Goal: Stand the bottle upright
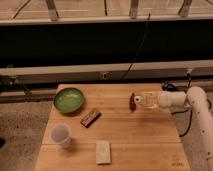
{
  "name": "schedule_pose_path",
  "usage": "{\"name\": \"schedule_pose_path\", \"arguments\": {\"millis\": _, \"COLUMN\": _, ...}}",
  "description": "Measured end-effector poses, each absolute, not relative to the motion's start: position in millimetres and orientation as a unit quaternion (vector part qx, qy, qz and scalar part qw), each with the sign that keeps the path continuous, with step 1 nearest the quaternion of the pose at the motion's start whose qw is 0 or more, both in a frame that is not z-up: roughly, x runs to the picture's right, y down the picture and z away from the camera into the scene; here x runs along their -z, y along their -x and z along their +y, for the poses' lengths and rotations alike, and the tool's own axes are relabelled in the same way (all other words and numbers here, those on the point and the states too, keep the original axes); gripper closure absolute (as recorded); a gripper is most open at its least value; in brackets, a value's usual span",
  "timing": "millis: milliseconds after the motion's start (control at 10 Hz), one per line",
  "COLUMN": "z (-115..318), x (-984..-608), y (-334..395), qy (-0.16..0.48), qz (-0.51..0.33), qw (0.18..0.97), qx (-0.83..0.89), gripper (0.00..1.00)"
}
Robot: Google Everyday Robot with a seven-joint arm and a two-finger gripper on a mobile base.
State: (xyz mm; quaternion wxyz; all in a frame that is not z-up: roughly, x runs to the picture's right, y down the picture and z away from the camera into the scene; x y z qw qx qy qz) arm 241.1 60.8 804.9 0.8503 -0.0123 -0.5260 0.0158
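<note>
The bottle (144, 101) is a small dark-red shape at the right side of the wooden table (125, 145). My gripper (148, 102) reaches in from the right on a white arm (192, 100). The bottle sits right at the gripper's left end. I cannot tell whether the gripper touches the bottle. The bottle's cap is hidden.
A green bowl (69, 99) stands at the back left. A translucent whitish cup (61, 135) stands at the front left. A dark snack bar (90, 117) lies near the middle and a white packet (103, 151) near the front edge. A black cable (137, 50) hangs behind the table.
</note>
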Motion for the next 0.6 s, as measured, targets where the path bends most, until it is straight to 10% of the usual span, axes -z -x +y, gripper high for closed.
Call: {"name": "schedule_pose_path", "arguments": {"millis": 600, "z": 100.4, "x": -776.2, "y": -262.7, "qy": 0.072, "qz": -0.518, "qw": 0.845, "qx": -0.112, "gripper": 0.96}}
